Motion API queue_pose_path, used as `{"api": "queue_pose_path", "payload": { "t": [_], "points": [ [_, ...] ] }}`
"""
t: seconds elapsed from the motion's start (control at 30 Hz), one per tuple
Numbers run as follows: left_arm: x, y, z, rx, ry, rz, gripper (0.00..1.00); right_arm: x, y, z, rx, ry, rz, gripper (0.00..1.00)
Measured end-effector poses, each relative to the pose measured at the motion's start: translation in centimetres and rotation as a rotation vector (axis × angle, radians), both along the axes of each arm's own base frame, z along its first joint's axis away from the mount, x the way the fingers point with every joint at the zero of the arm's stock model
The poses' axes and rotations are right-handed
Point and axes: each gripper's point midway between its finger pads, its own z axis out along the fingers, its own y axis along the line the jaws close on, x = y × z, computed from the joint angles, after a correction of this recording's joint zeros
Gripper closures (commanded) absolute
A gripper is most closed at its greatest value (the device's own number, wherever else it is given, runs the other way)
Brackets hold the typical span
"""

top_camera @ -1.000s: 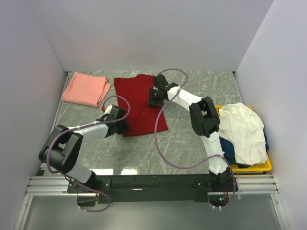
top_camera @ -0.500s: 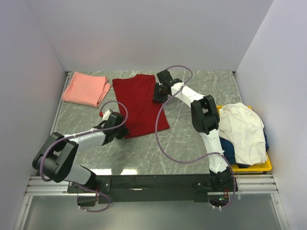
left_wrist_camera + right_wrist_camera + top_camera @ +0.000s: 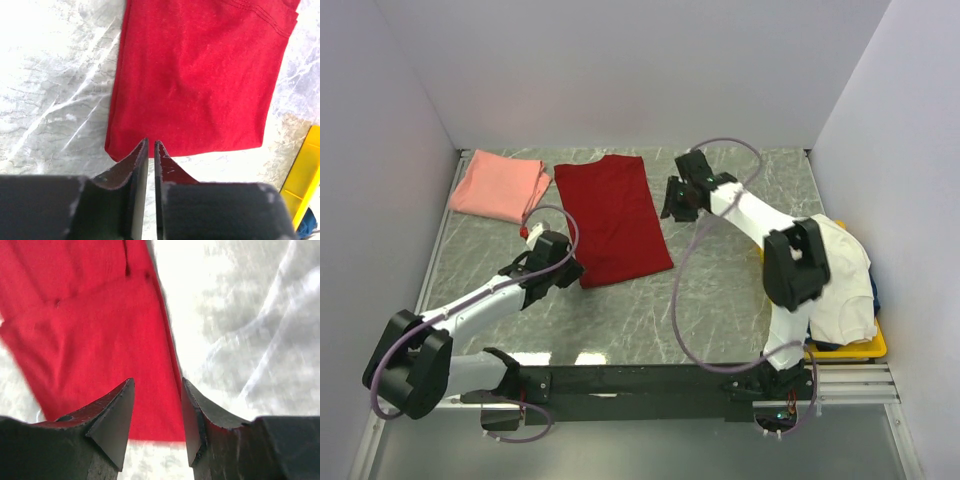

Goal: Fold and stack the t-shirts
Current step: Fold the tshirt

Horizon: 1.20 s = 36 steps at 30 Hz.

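The deep red t-shirt (image 3: pixel 612 218) lies flat in a long folded strip at the table's middle; it also shows in the left wrist view (image 3: pixel 200 75) and the right wrist view (image 3: pixel 90 340). The salmon pink t-shirt (image 3: pixel 500 185) lies folded at the back left. The cream white t-shirt (image 3: pixel 825 270) is heaped on the tray at the right. My left gripper (image 3: pixel 570 272) (image 3: pixel 151 142) is shut and empty, just off the red shirt's near left corner. My right gripper (image 3: pixel 670 205) (image 3: pixel 157 382) is open and empty, above the red shirt's right edge.
A yellow tray (image 3: pixel 875 345) stands at the right edge, with dark blue cloth (image 3: pixel 798 312) under the white shirt; its corner shows in the left wrist view (image 3: pixel 305 185). Grey walls enclose the marble table (image 3: pixel 720 280) on three sides.
Both grippers have come off the red shirt: the left drew back toward the near left, the right moved right past the shirt's edge. The red shirt now lies flat and uncovered.
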Motion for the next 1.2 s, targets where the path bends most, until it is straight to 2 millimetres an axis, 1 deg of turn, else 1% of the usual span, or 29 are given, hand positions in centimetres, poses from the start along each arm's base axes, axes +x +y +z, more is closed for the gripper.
{"api": "queue_pose_path", "payload": {
  "t": [0.03, 0.1, 0.17, 0.27, 0.33, 0.43, 0.53, 0.57, 0.83, 0.93, 1.07, 1.13, 1.17, 1.2],
  "points": [
    [0.0, 0.0, 0.1, -0.001, -0.003, -0.002, 0.9, -1.1, -0.4, 0.8, 0.013, -0.011, -0.003, 0.51],
    [-0.1, -0.1, -0.1, 0.0, 0.002, -0.009, 0.96, -3.2, -1.0, 1.6, 0.045, -0.034, -0.003, 0.52],
    [0.0, -0.2, -0.5, 0.004, 0.011, -0.017, 0.99, -5.1, -1.4, 1.3, 0.064, -0.038, -0.003, 0.52],
    [0.0, -0.5, -1.7, 0.011, 0.036, -0.025, 0.99, -7.4, -1.5, -1.0, 0.073, 0.005, 0.004, 0.54],
    [-0.2, -0.5, -2.7, 0.013, 0.05, -0.029, 0.99, -9.0, -1.5, -3.1, 0.06, 0.056, 0.012, 0.55],
    [-1.1, -0.3, -4.5, 0.021, 0.087, -0.031, 0.99, -10.5, -1.2, -5.3, 0.044, 0.104, 0.02, 0.56],
    [-0.9, -0.5, -4.8, 0.001, 0.07, -0.023, 0.99, -11.3, -1.0, -6.9, 0.04, 0.132, 0.023, 0.58],
    [-0.9, -0.5, -4.8, -0.004, 0.064, -0.022, 0.99, -11.4, -0.9, -7.1, 0.044, 0.135, 0.021, 0.6],
    [-1.4, -0.4, -4.4, -0.018, 0.045, -0.026, 0.99, -11.2, -0.8, -7.2, 0.07, 0.102, 0.009, 0.66],
    [-1.9, -0.2, -3.7, -0.015, 0.044, -0.028, 0.91, -11.3, -0.9, -7.3, 0.075, 0.093, 0.006, 0.66],
    [-2.4, 0.2, -2.4, -0.024, 0.027, -0.025, 0.7, -11.7, -1.0, -7.2, 0.089, 0.077, 0.005, 0.68],
    [-2.6, 0.3, -1.7, -0.035, 0.018, -0.02, 0.68, -12.1, -1.1, -7.3, 0.099, 0.074, 0.004, 0.73],
    [-2.6, 0.3, -1.4, -0.042, 0.013, -0.017, 0.66, -12.3, -1.1, -7.3, 0.106, 0.073, 0.003, 0.77],
    [-2.7, 0.2, -1.3, -0.048, 0.008, -0.015, 0.66, -12.5, -1.2, -7.4, 0.112, 0.071, 0.001, 0.78]
  ]
}}
